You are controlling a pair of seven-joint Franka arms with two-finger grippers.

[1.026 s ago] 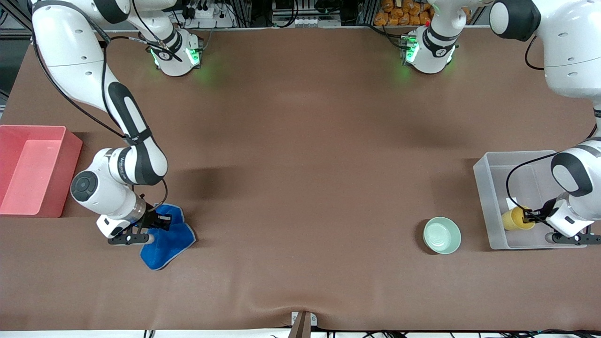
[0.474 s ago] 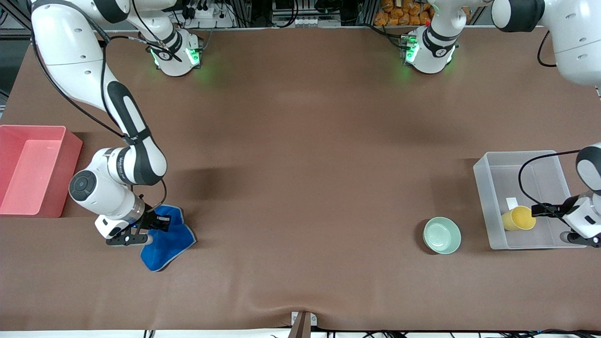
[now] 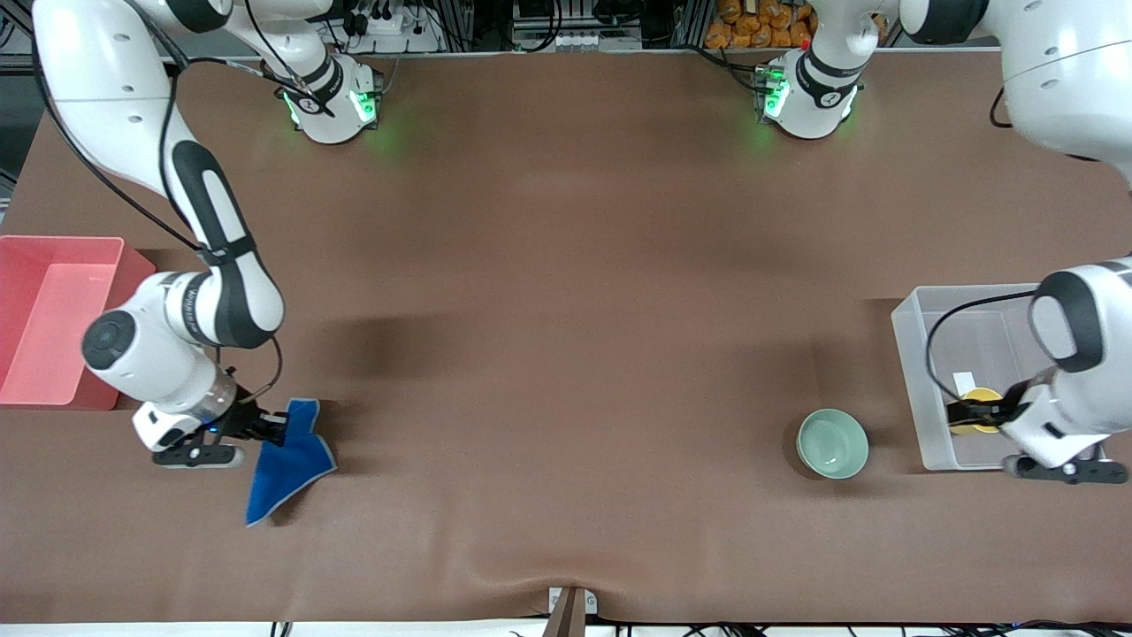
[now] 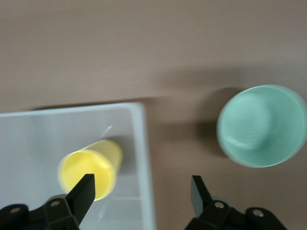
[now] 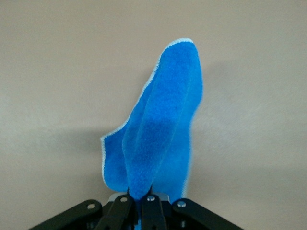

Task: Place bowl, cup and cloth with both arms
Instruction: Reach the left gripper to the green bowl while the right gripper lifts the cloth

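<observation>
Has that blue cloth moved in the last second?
Yes. The blue cloth, pinched by the right gripper, has lifted and shifted toward the pink bin.

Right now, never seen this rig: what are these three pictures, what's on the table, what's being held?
Two white robot arms share a brown table. The wide picture comes from a high camera facing them; the other two come from cameras on each arm's wrist, looking down past its fingers.

The right gripper is shut on a blue cloth, which hangs from it with its lower corner near or on the table; the right wrist view shows the cloth draping from the closed fingers. A red bin sits close by.

The left gripper is open over the edge of a clear bin at the left arm's end of the table. A yellow cup lies in that bin, not held. A mint-green bowl sits on the table just outside the bin.
</observation>
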